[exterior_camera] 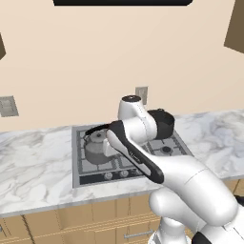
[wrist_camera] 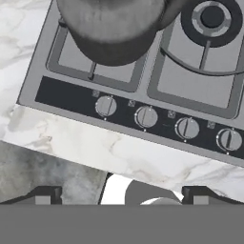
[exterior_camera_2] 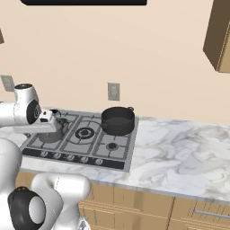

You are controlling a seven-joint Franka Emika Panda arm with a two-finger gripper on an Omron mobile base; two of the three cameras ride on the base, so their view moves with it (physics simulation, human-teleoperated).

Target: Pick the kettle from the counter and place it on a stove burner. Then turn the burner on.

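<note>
Kettle [exterior_camera: 96, 147] sits on near-left burner grate of stove [exterior_camera: 90, 177], left of arm. Gripper [wrist_camera: 122, 194] w/ jaws wide, holding nothing, hangs above the knobs [wrist_camera: 146, 116] at near edge. Black pot [exterior_camera_2: 118, 120] on far-right burner.

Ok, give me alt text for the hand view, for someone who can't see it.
Looking down from the robot's hand, the grey kettle sits on a grate at the steel cooktop's corner, above a black strip with four round knobs. The large ringed centre burner is at upper right, marbled counter runs along the front, and the open gripper's dark fingertips rise at the bottom.
</note>
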